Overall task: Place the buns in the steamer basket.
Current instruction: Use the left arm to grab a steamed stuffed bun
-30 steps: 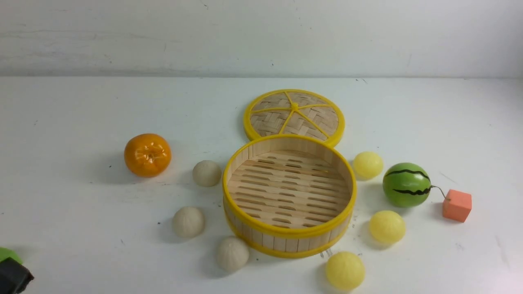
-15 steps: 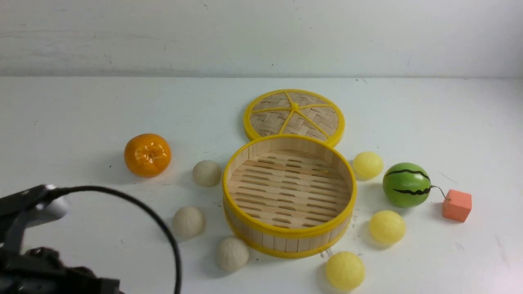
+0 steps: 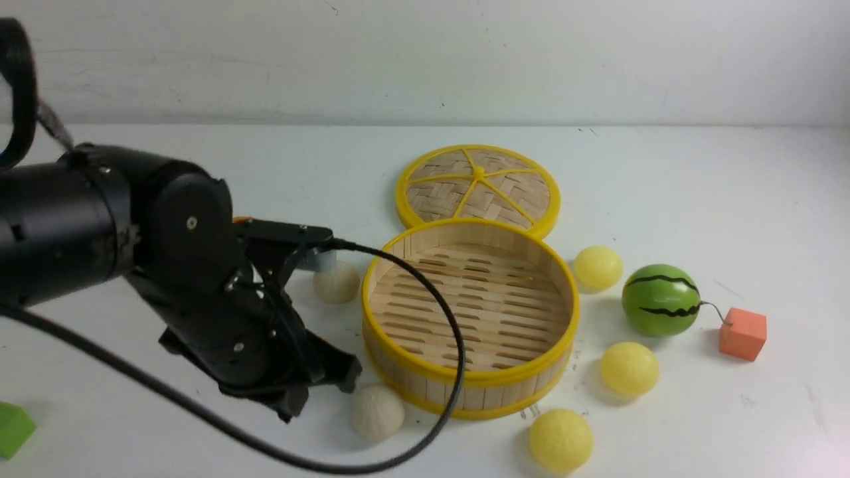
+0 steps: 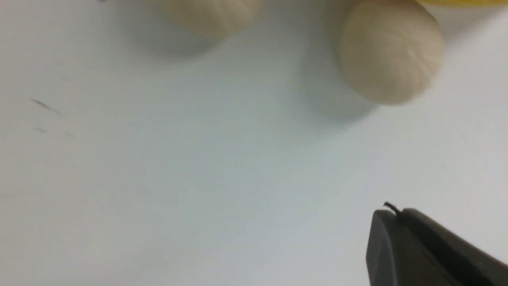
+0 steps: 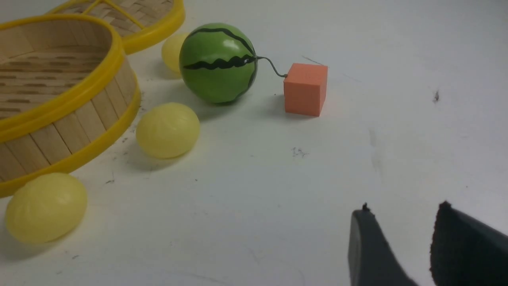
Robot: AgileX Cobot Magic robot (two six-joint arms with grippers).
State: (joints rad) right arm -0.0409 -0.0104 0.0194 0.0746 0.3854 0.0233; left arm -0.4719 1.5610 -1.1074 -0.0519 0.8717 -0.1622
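my left pincer, pressed together, hangs short of an off-white bun; i should spread it before straddling squarely.

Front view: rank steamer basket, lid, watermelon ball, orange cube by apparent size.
1. steamer basket
2. lid, though it lies farther back and is partly hidden behind the basket, so the real gap is unsure
3. watermelon ball
4. orange cube

the steamer basket lay open from above, but the black cable looped across its near-left rim. the left arm blocked the table left of it, while the watermelon ball stood close beside two yellow buns on the right; the nearest yellow bun had open table around it.
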